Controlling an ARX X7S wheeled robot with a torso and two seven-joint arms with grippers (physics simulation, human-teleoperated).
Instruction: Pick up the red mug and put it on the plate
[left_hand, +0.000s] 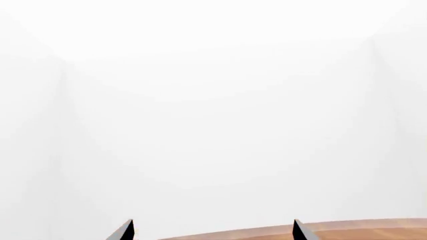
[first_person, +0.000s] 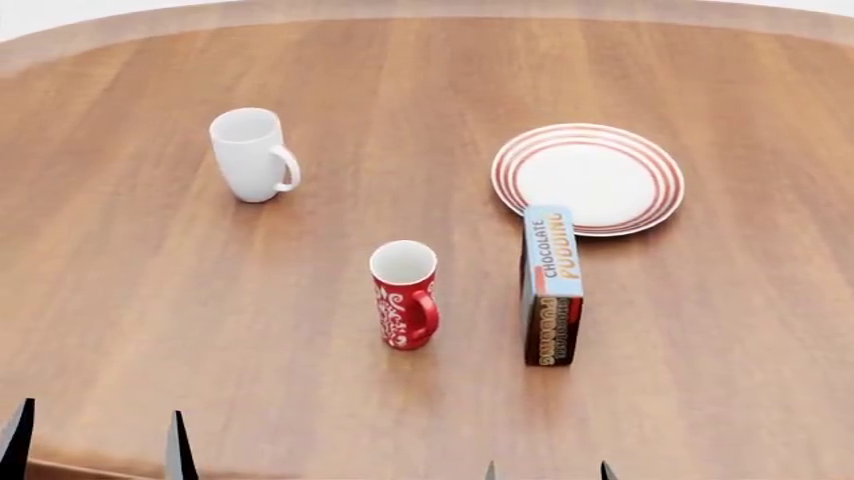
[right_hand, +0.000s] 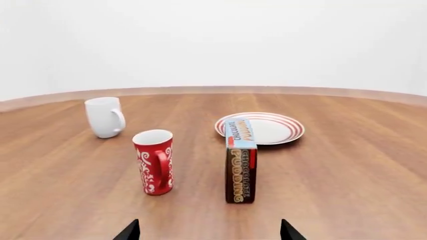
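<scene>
So I'm looking at three feeds and they're not giving me the same thing. The left wrist cam is mostly staring at blank white wall, with just a sliver of table (left_hand: 373, 229) edge, and the left gripper (left_hand: 213, 231) tips are sitting wide apart with nothing between them. The right wrist cam is showing the whole layout from low down: the right gripper (right_hand: 209, 231) is also spread wide and carrying nothing, pointing straight at the gap between the mug (right_hand: 155, 161) and the box (right_hand: 240, 162).

Head cam is giving me the top-down picture. The mug (first_person: 406, 294) is standing upright near the middle of the table (first_person: 134, 300), handle facing the near right. The box (first_person: 550, 285) is standing on edge just right of it, its far end just about touching the plate (first_person: 589, 178) rim. The plate is sitting far right. A white mug (first_person: 251, 154) is standing far left, well apart from everything.

Plenty of bare wood near me and on the left; the far table edge is curving well behind the plate. The left gripper (first_person: 96, 440) and right gripper (first_person: 547, 470) are barely poking in at the near edge.

The box is reading "CHOCOLATE PUDDING" on top and "PUDDING" on its side.
</scene>
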